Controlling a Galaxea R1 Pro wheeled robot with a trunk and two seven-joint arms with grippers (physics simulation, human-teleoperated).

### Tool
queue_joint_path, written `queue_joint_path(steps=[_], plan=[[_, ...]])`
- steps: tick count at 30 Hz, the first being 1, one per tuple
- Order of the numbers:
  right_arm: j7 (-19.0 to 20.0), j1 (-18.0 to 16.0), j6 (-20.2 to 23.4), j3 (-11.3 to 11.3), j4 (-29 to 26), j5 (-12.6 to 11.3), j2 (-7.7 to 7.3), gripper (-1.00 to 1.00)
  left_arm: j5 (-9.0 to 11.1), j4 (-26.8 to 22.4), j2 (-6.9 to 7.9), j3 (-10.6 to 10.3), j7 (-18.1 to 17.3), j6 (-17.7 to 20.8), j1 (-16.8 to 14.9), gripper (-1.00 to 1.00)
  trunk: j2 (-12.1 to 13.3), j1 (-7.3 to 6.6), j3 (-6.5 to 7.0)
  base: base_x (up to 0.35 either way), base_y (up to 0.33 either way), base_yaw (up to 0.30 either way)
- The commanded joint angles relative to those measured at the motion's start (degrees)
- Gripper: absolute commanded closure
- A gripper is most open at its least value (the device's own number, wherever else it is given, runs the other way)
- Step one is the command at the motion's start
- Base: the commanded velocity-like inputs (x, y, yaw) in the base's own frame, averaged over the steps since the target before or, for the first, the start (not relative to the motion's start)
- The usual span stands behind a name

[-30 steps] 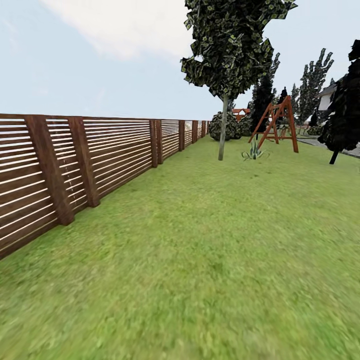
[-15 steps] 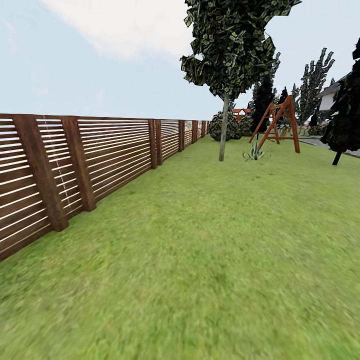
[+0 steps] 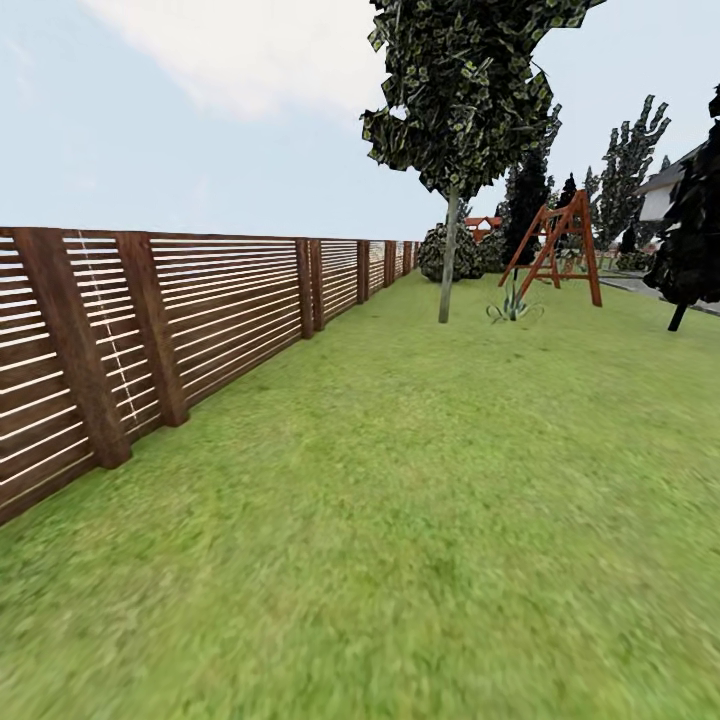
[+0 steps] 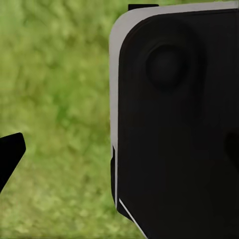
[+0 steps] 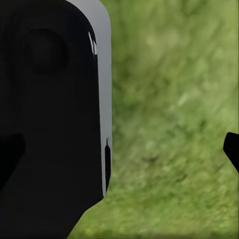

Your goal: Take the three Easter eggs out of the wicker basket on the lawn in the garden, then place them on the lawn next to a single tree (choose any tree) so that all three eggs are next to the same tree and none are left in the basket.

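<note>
Green lawn [image 3: 420, 520] stretched ahead beside a wooden fence [image 3: 200, 310]; the tree [image 3: 448, 250] stood far forward, slightly right. Both grippers were open.

Mottled green lawn [image 3: 450, 500] runs beside a brown horizontal-slat fence [image 3: 200, 310], a grey-trunked tree [image 3: 447, 260] carries dark green speckled leaves, a swing frame [image 3: 560, 250] is reddish-orange, another tree [image 3: 690, 250] looks almost black, and the sky is pale blue with white cloud.
</note>
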Motion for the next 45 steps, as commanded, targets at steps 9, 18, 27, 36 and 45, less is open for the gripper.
queue_joint_path(steps=[9,18,27,36,45], plan=[[-0.3,-0.1,-0.3,0.0,0.1,-0.2,-0.12,-1.00,0.0,-0.1,0.05,0.1,0.0,0.1,0.0,-1.00,0.0,0.00,-0.05,0.076,0.000,0.000],[-0.3,-0.1,-0.4,0.0,0.1,-0.1,-0.05,-1.00,0.1,-0.1,0.01,0.1,0.0,0.2,0.0,-1.00,0.0,0.00,-0.05,0.318,0.000,0.000],[-0.3,-0.1,-0.5,0.0,0.1,-0.2,-0.01,-1.00,0.1,-0.1,0.02,0.1,0.0,0.2,0.0,-1.00,0.0,0.00,-0.05,0.336,0.000,-0.019],[-0.4,-0.1,-0.4,-0.2,0.1,-0.5,-0.03,-1.00,0.1,-0.1,0.04,0.1,0.0,0.3,0.0,-1.00,0.0,0.00,-0.05,0.337,0.000,-0.031],[-0.4,-0.1,-0.4,-0.2,0.1,-0.5,0.04,-1.00,0.1,-0.1,0.04,0.1,-0.1,0.3,0.0,-1.00,0.0,0.00,-0.05,0.337,0.000,0.000]])
